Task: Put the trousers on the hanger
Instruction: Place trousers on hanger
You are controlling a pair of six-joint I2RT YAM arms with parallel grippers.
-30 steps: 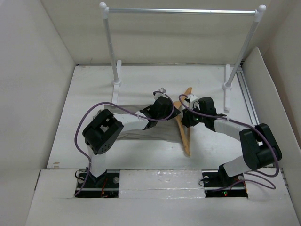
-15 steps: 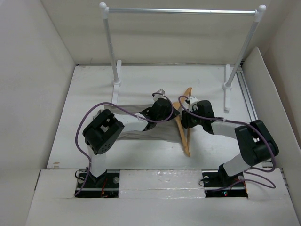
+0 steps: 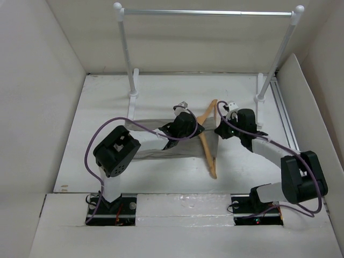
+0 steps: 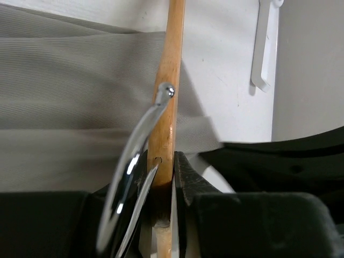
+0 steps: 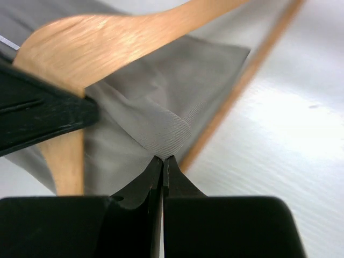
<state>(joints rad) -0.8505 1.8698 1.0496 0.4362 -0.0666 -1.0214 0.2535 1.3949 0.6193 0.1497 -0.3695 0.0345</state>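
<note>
The grey-beige trousers [image 3: 145,127] lie flat on the table left of centre; their right end passes through the tan wooden hanger [image 3: 207,144]. My left gripper [image 3: 194,129] is shut on the hanger's neck [image 4: 164,140], beside its metal hook [image 4: 134,156]. My right gripper [image 3: 219,130] is shut on a pinched fold of the trousers [image 5: 164,134] just right of the hanger's bottom bar [image 5: 242,80]. The hanger's shoulder [image 5: 107,43] crosses above the cloth in the right wrist view.
A silver rail [image 3: 207,12] on white posts [image 3: 127,54] stands at the back, its feet on the table at both sides. White walls close in left, right and back. A white angled panel [image 3: 306,107] leans at the right.
My right gripper has moved right, away from the hanger, drawing the pinched cloth with it through the hanger. The left arm holds the hanger nearly still.
</note>
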